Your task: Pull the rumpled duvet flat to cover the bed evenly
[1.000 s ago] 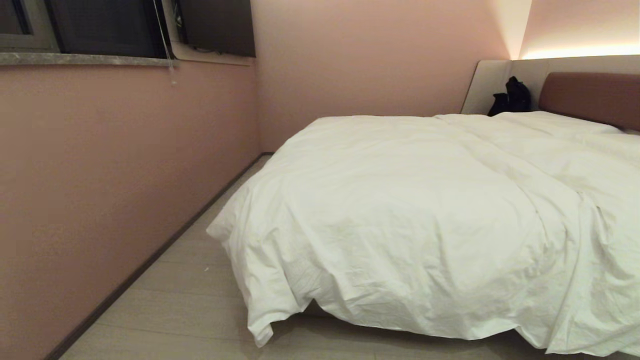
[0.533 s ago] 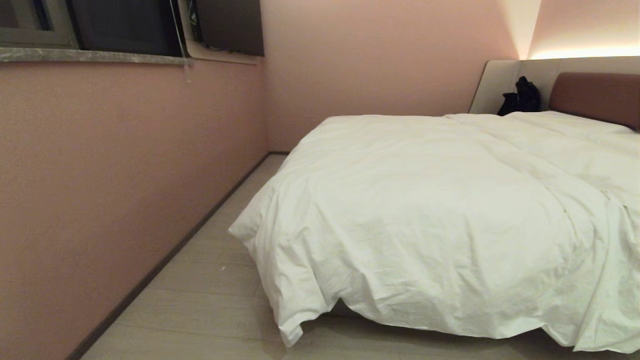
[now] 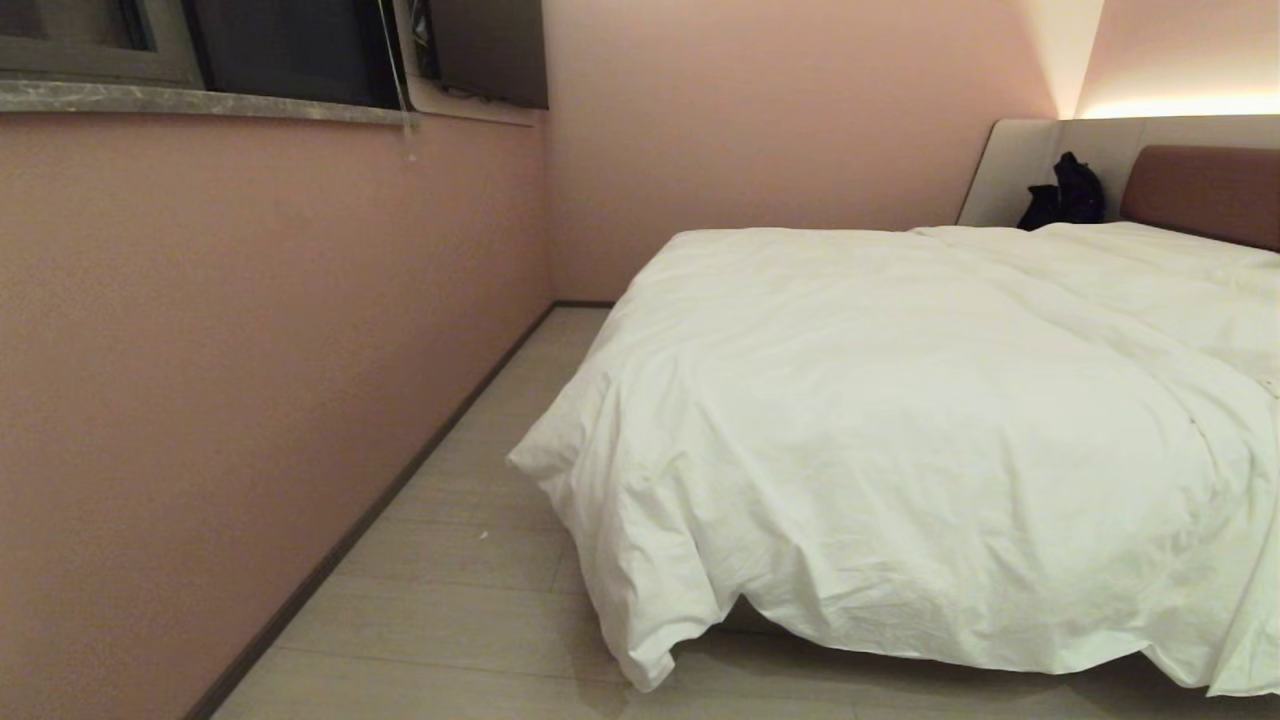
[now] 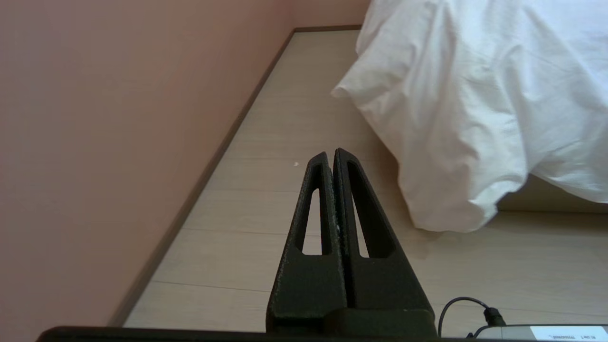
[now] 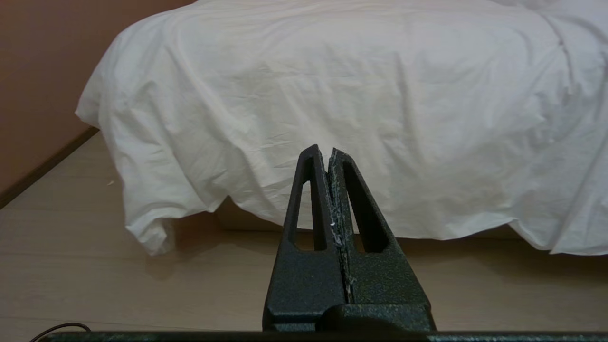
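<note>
The puffy white duvet [image 3: 900, 430] lies rumpled over the bed, hanging down at its foot and near-left corner [image 3: 640, 650], with folds running toward the brown headboard [image 3: 1200, 195]. The bed base shows as a shadowed beige strip under the hem [image 5: 242, 221]. My left gripper [image 4: 331, 153] is shut, empty, well above the floor, apart from the duvet corner [image 4: 441, 209]. My right gripper [image 5: 327, 149] is shut and empty too, pointing at the duvet's hanging foot edge [image 5: 332, 118] from a short way off. Neither arm shows in the head view.
A pink wall [image 3: 250, 350] with a dark skirting runs along the left, leaving a strip of pale wood floor [image 3: 480, 560] beside the bed. A window with a stone sill [image 3: 200, 100] is above. A black bag [image 3: 1065, 195] sits by the grey headboard panel.
The whole head view has shifted: bed, wall and window all slide to the right in the picture, so the camera has turned or moved left. The duvet itself lies as before.
</note>
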{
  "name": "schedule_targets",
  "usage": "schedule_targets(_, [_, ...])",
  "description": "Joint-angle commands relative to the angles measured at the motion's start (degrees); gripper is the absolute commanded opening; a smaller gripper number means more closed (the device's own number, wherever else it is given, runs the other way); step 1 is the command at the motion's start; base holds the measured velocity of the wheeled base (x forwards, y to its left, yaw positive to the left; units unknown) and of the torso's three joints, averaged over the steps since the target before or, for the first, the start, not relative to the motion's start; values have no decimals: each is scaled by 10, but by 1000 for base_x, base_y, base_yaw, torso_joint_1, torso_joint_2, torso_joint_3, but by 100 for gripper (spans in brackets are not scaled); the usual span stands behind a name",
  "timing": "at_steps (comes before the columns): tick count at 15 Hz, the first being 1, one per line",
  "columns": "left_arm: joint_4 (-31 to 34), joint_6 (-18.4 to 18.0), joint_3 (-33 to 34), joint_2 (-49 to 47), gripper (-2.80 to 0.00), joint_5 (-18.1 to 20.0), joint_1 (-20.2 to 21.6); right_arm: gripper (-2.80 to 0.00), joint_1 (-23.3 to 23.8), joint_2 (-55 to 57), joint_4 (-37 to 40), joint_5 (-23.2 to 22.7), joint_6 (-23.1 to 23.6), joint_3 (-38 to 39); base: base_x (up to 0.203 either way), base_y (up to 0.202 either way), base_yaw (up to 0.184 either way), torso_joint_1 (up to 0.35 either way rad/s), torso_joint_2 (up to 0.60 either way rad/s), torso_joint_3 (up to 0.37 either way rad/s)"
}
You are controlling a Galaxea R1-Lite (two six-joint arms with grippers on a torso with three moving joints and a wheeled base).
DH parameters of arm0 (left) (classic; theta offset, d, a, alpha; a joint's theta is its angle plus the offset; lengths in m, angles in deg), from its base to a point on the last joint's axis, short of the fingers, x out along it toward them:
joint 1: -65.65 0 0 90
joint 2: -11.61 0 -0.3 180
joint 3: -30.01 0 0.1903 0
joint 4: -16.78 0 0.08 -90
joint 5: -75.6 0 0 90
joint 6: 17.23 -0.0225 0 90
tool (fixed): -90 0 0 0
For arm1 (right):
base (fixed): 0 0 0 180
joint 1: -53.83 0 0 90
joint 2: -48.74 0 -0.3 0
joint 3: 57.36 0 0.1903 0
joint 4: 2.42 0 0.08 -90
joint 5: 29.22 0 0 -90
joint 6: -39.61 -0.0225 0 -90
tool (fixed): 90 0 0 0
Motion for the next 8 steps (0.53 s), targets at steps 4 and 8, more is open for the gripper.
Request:
schedule_targets(4, [0,0,0,0,-280,-1,0,-280,0,0,0,0,0,0,0,197,-1,5,-1,4])
schedule_targets(8, [0,0,-1,0,-280,0,0,-280,0,0,0,0,0,0,0,196,-1,2,2,3])
